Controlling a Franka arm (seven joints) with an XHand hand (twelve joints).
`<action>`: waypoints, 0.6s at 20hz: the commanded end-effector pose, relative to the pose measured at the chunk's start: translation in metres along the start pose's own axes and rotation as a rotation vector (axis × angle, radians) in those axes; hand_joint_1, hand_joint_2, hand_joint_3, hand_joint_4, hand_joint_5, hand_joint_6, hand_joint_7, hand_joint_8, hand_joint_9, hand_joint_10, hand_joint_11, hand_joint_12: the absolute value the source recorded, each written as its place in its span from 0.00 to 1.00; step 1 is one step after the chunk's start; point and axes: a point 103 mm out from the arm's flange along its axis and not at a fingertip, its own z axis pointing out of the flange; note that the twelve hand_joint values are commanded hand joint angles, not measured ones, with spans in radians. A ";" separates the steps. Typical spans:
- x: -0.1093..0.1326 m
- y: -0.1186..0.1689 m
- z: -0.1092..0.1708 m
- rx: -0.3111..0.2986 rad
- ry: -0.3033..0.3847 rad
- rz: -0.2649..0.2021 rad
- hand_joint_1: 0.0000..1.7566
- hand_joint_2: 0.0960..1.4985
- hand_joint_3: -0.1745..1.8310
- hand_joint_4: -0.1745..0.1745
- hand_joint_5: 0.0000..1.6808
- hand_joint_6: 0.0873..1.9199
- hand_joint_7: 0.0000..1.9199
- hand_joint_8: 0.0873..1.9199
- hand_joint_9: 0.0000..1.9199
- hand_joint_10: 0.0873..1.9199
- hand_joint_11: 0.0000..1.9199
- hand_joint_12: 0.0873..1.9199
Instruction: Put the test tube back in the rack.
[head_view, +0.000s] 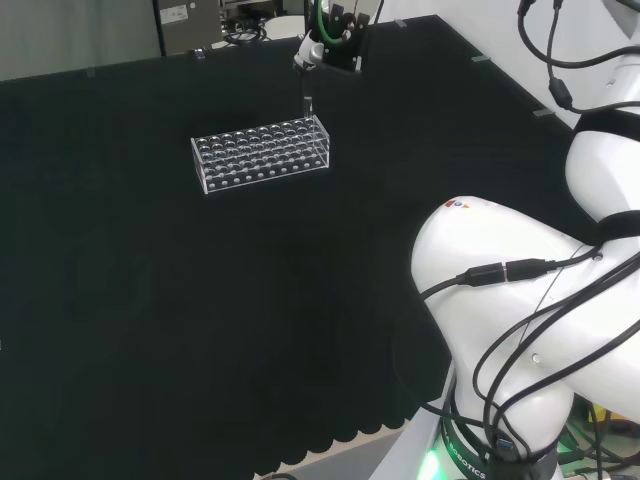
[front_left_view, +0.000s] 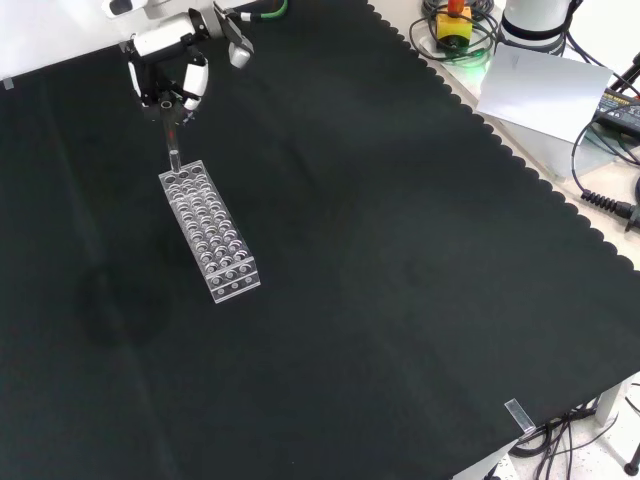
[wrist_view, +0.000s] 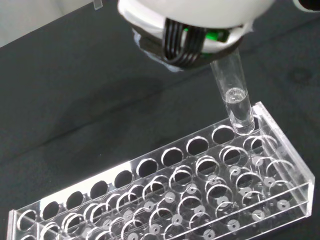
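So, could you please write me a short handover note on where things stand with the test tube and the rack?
Hand: shut on the test tube, holding it upright by its top end.
Test tube: its lower end hangs just over a hole at one end of the clear rack, in the corner; not yet seated.
Rack: on the black cloth; its holes look empty.
Done: tube carried to the rack.
Left: line it up with the hole, lower it in, open the fingers, withdraw.

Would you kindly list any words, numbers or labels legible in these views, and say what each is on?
None can be read.
The small mark on the arm's white link in the head view is too small to make out.
The clear rack, the test tube and the hand show no print.
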 end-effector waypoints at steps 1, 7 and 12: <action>0.008 -0.001 0.006 0.013 0.011 -0.009 0.76 0.47 0.31 0.00 0.84 0.00 0.74 0.28 0.86 0.21 0.66 0.43; 0.010 -0.001 0.010 0.025 0.006 -0.010 0.76 0.47 0.31 0.00 0.84 0.00 0.74 0.28 0.86 0.21 0.66 0.43; 0.006 -0.002 0.013 0.032 -0.010 -0.008 0.76 0.47 0.31 0.00 0.84 0.00 0.74 0.28 0.86 0.21 0.66 0.43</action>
